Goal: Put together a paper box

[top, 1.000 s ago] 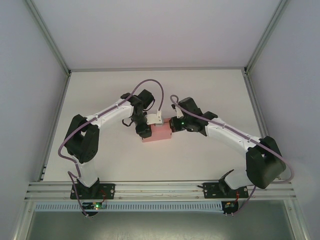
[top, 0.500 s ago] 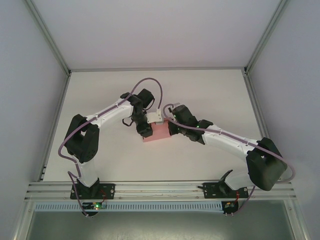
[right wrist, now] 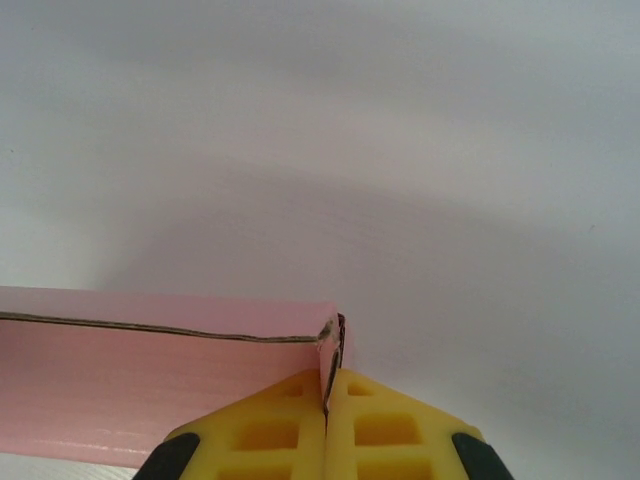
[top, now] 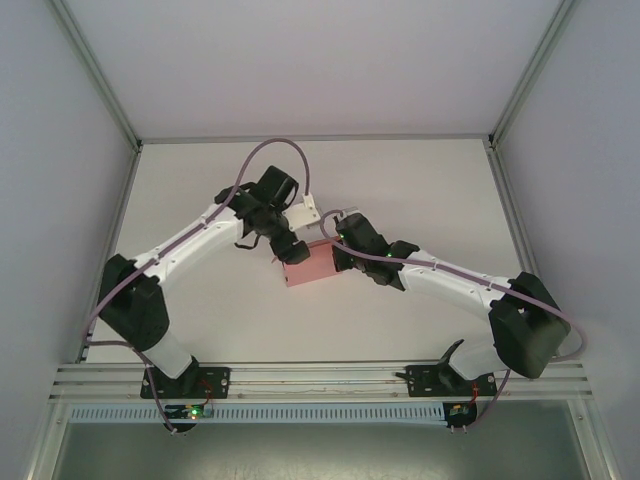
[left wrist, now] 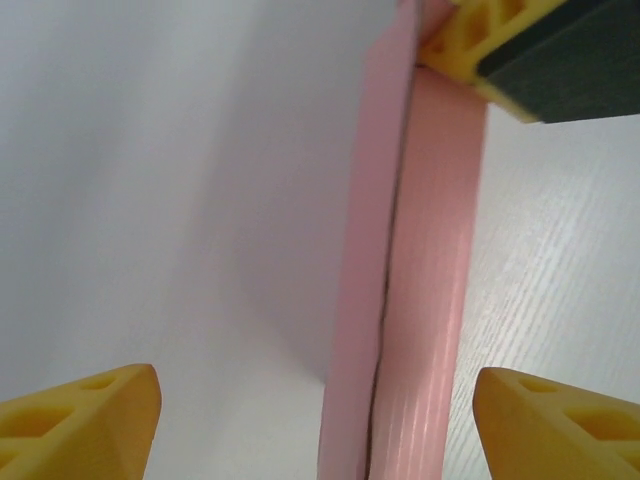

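The paper box (top: 312, 266) stands between the wide-spread fingers of my left end effector (left wrist: 320, 405), seemingly untouched. My right end effector (right wrist: 327, 405) is clamped on its corner.

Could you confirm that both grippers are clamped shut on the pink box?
Not quite: the left wrist view shows the left gripper open, its fingers standing either side of the paper box. The right gripper is indeed shut on its corner.

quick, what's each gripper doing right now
left gripper: open, straddling the box
right gripper: shut on the box, at its corner
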Motion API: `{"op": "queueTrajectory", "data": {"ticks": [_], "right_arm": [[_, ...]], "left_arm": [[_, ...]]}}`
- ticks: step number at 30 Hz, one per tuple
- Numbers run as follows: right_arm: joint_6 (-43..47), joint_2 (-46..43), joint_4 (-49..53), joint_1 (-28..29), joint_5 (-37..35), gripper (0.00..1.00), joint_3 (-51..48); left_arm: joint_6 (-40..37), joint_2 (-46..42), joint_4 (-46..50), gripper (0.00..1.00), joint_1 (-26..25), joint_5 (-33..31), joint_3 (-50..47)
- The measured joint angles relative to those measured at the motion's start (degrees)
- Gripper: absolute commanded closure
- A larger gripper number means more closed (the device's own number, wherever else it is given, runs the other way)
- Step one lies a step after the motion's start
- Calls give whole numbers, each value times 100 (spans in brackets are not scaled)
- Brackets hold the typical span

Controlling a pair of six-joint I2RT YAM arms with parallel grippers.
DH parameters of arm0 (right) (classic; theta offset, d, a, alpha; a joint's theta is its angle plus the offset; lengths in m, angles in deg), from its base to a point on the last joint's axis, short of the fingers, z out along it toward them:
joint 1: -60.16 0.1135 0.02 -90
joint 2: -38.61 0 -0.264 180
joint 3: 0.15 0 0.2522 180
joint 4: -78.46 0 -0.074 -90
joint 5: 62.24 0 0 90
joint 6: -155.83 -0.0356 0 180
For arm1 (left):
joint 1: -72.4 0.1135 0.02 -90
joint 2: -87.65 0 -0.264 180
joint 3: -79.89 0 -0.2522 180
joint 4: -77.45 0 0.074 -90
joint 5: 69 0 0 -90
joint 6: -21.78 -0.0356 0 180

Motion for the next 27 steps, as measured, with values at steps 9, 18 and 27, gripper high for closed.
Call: {"op": "queueTrajectory", "data": {"ticks": [9, 18, 27], "right_arm": [[-151, 15, 44, 0, 2, 100, 35], [-164, 15, 68, 35, 11, 100, 42], [-166, 15, 68, 35, 33, 100, 42]], "left_arm": [[2382, -1071, 125, 42, -210, -1279, -796], [3010, -997, 247, 57, -424, -1502, -968], [3228, -485, 289, 94, -424, -1681, -874]]}}
